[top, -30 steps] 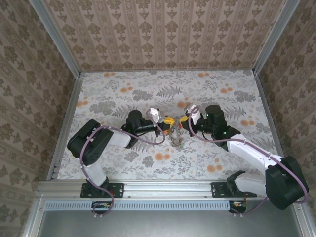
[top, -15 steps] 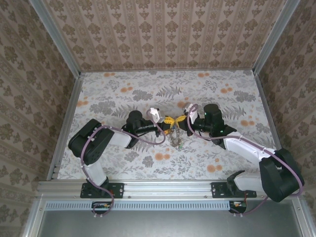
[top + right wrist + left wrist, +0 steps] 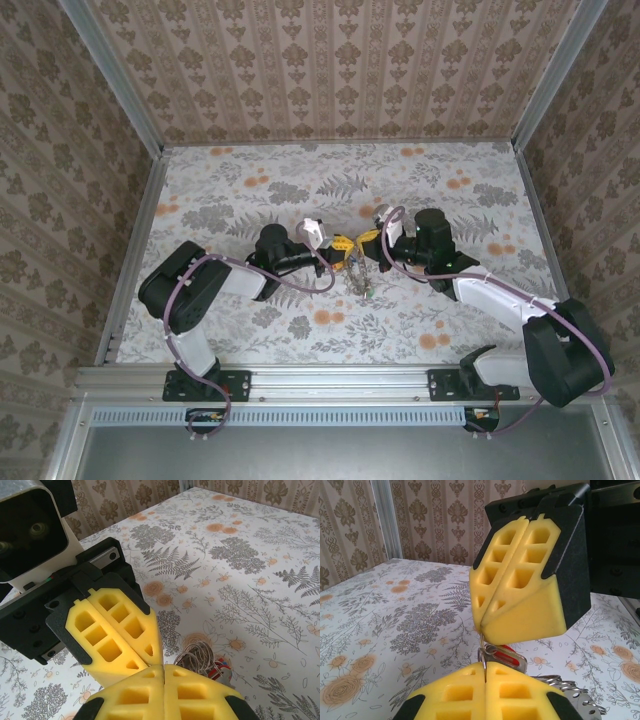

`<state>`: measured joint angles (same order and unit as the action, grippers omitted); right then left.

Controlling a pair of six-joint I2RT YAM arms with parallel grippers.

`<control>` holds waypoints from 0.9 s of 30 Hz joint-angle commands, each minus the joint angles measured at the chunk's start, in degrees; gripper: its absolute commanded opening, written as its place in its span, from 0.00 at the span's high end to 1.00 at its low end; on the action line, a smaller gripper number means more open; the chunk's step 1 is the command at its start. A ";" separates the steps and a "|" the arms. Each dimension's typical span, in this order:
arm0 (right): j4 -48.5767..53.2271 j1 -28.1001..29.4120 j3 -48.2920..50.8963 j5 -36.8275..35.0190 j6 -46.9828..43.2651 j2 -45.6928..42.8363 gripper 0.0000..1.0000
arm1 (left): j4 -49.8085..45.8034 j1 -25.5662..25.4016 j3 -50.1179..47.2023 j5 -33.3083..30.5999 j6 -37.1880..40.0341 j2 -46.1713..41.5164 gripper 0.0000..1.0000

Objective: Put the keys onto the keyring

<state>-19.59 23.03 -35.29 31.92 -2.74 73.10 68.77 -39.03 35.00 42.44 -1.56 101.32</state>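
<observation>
Two black arm bases (image 3: 205,385) sit on the grey aluminium rail (image 3: 340,385) along the tabletop's 6 o'clock edge, and the arms fold inward from there to meet near the middle. Both hands are squeezed together. The left hand (image 3: 343,250) and the right hand (image 3: 371,241) face each other tip to tip, almost touching. Their yellow foam pads (image 3: 520,610) pinch a thin silvery wire loop of the keyring (image 3: 484,655), which bridges the small gap between them. The small silver keys (image 3: 358,283) hang in a bunch just toward 6 o'clock of the hands, with one red plastic head plain to see. Whether the bunch rests on the surface or hangs above it, I cannot tell. Open tabletop (image 3: 250,170), printed with grey ferns and orange flowers, lies on every side, widest toward 12, 9 and 3 o'clock. Metal frame posts (image 3: 110,70) rise at the far corners, at 10 and 2 o'clock. Brown damask-papered walls (image 3: 340,70) close off three sides.
</observation>
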 commanded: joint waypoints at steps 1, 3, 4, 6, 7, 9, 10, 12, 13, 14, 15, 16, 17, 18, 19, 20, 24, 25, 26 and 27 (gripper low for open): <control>-0.67 -1.04 0.38 -1.86 0.41 0.67 0.95 | 3.87 -0.33 -0.37 0.81 -0.74 -1.16 1.00; -0.79 -1.31 0.66 -1.78 0.70 1.03 0.92 | 4.01 -0.44 -0.44 0.76 -0.66 -1.04 1.00; -0.65 -1.40 0.67 -1.56 0.97 1.12 0.91 | 4.01 -0.50 -0.46 0.59 -0.60 -0.93 1.00; -0.68 -1.54 0.79 -1.47 1.48 1.47 0.88 | 4.09 -0.57 -0.38 0.55 -0.55 -0.77 1.00; -0.84 -1.72 0.89 -1.45 1.74 1.53 0.87 | 4.11 -0.55 -0.29 0.46 -0.52 -0.77 1.00; -1.01 -2.08 1.01 -1.59 2.36 1.82 0.86 | 4.18 -0.70 -0.29 0.29 -0.40 -0.68 1.00; -0.92 -2.33 0.99 -1.45 2.61 1.90 0.86 | 4.18 -0.62 -0.29 0.32 -0.46 -0.66 1.00; -0.94 -2.52 0.87 -1.25 2.92 2.11 0.86 | 4.20 -0.70 -0.29 0.30 -0.38 -0.77 1.00; -0.94 -2.65 0.90 -1.17 3.00 2.13 0.85 | 4.25 -0.70 -0.28 0.32 -0.30 -0.83 1.00; -0.93 -2.72 0.92 -1.08 3.09 2.06 0.84 | 4.21 -0.69 -0.29 0.25 -0.32 -0.92 1.00; -0.85 -2.75 0.85 -0.92 3.14 2.21 0.84 | 4.19 -0.63 -0.20 0.21 -0.32 -0.82 1.00; -0.80 -2.80 0.79 -0.90 3.18 2.22 0.85 | 4.18 -0.66 -0.25 0.16 -0.30 -0.83 1.00; -0.86 -2.81 0.78 -0.77 3.18 2.23 0.85 | 4.22 -0.70 -0.16 0.26 -0.39 -0.79 1.00; -0.80 -2.86 0.77 -0.40 3.27 2.23 0.87 | 4.25 -0.69 -0.07 0.24 -0.41 -0.77 1.00; -0.53 -2.90 0.82 -0.12 3.26 2.24 0.87 | 4.20 -0.70 -0.08 0.14 -0.44 -0.77 1.00; -0.12 -2.85 0.79 -0.62 3.34 2.08 0.86 | 4.17 -0.70 -0.19 0.01 -0.42 -0.81 1.00; 6.51 -3.23 -0.85 -5.01 2.91 0.72 0.83 | 4.09 -0.53 -0.53 0.11 -0.20 -1.12 1.00; 8.48 -3.33 -1.55 -3.94 2.19 0.11 0.81 | 4.09 -0.44 -0.56 0.36 -0.38 -1.19 1.00; 9.42 -3.32 -1.79 -2.17 1.09 -0.51 0.77 | 4.11 -0.37 -0.64 0.61 -0.49 -1.17 1.00; 9.46 -3.29 -1.59 -0.80 -0.04 -1.17 0.74 | 4.11 -0.34 -0.68 0.90 -0.47 -1.20 1.00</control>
<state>-14.68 19.94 -35.22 29.61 -0.54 74.30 69.10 -39.35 34.83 42.00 -1.56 101.30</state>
